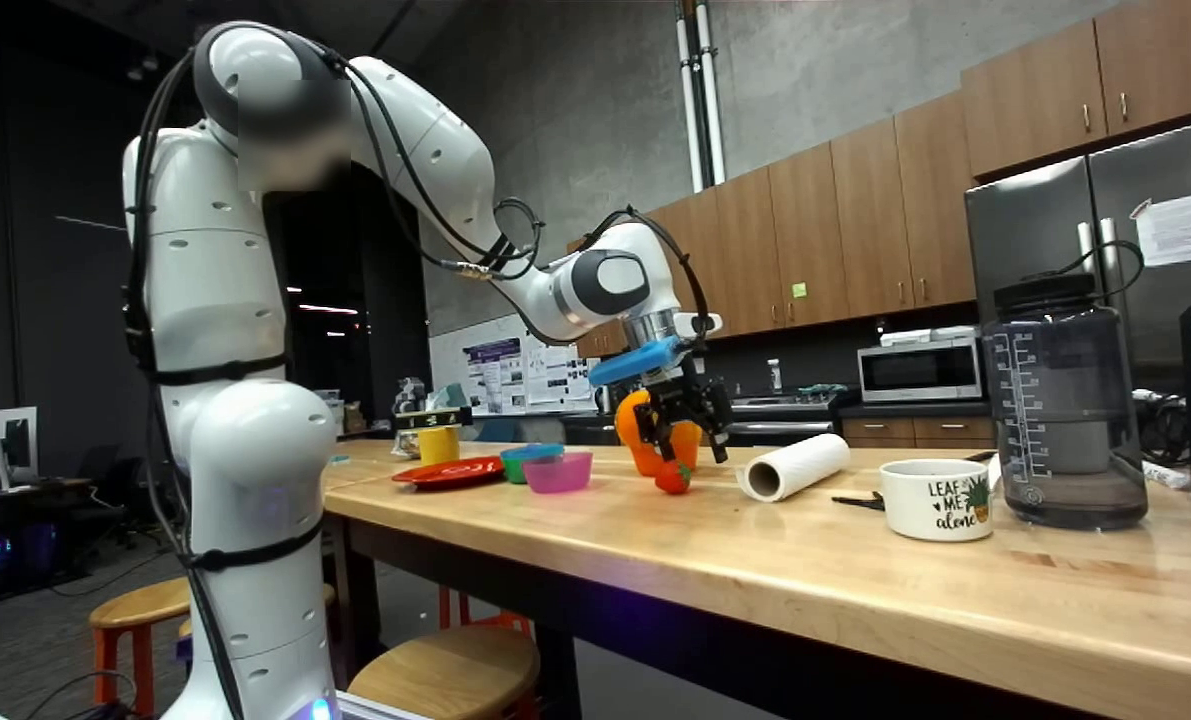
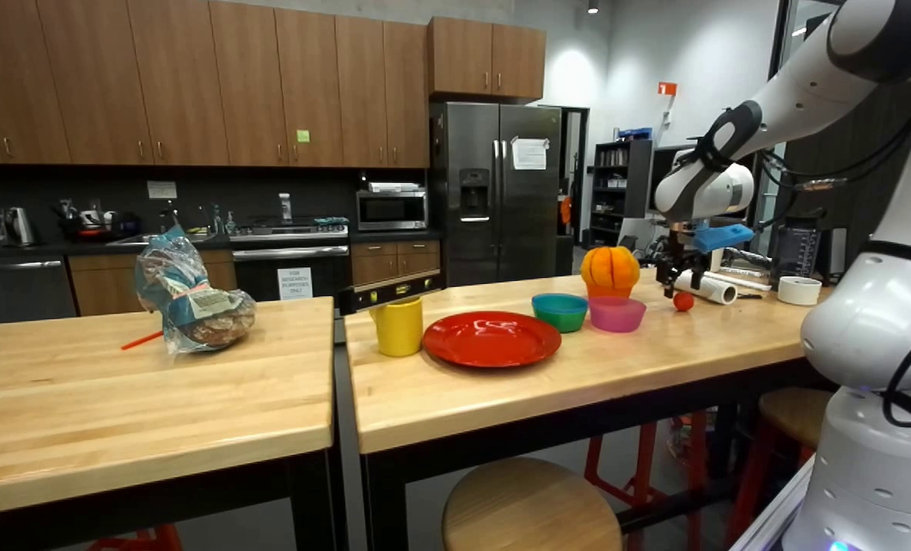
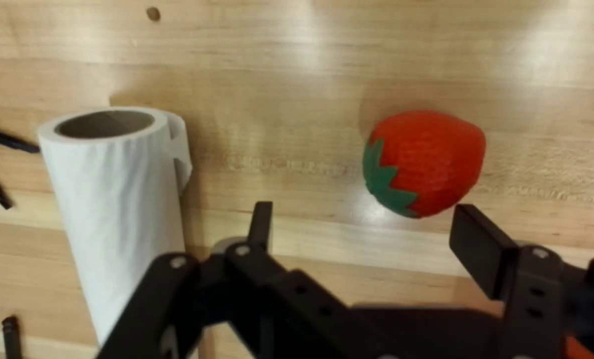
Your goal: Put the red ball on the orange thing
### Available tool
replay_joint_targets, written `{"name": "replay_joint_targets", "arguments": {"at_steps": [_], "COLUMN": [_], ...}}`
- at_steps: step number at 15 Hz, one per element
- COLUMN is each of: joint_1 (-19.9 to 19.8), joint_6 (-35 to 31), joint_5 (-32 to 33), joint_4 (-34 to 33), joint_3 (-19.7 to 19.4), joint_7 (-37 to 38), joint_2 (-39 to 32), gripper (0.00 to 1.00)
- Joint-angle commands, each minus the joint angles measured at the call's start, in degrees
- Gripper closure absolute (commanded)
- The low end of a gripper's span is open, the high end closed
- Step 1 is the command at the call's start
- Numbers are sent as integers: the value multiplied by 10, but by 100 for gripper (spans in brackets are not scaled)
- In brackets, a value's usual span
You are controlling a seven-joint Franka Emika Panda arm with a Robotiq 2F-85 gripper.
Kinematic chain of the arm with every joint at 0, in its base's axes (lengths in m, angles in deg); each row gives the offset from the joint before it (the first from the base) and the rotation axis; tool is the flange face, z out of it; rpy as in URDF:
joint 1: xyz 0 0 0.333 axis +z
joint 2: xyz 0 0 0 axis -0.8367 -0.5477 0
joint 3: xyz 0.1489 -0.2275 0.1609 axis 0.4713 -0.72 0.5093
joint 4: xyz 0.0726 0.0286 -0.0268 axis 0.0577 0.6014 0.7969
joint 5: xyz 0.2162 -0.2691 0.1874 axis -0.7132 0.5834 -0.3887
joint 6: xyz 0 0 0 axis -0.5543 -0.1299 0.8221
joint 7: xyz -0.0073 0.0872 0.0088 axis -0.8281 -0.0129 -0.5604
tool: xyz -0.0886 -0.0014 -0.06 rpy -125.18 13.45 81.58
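Arm (image 1: 425, 135) up, bent at elbow (image 1: 233, 60), 10 o'clock in an exterior view. Wrist (image 1: 610, 282) aims gripper (image 3: 364, 234) down toward 5 o'clock there. Wrist view: fingers (image 3: 481, 254) spread well apart, one at 7, one at 4 o'clock.

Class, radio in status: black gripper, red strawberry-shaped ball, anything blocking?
Black gripper open, empty. Red strawberry-shaped ball on pale wooden tabletop, not yet on round orange pumpkin-like object. White paper roll nearby, seemingly not blocking.

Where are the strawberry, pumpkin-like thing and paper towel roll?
Strawberry (image 3: 425, 163), wrist view: red skin.
Pumpkin-like thing (image 2: 616, 266), in an exterior view: ribbed top.
Paper towel roll (image 3: 117, 209), wrist view: white side.
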Motion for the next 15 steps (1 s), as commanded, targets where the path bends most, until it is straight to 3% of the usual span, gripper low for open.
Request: {"name": "replay_joint_targets", "arguments": {"at_steps": [1,4,5,12,15], "joint_1": [-9,-8,-8,-6,-5], "joint_6": [51,67,61,59,62], "joint_5": [10,4,2,-8,-6], "joint_4": [13,23,28,52,53], "joint_3": [10,10,9,8,11], "joint_7": [14,19,16,10,12], "joint_2": [37,52,54,52,57], "gripper": [0,0,18,71,75]}}
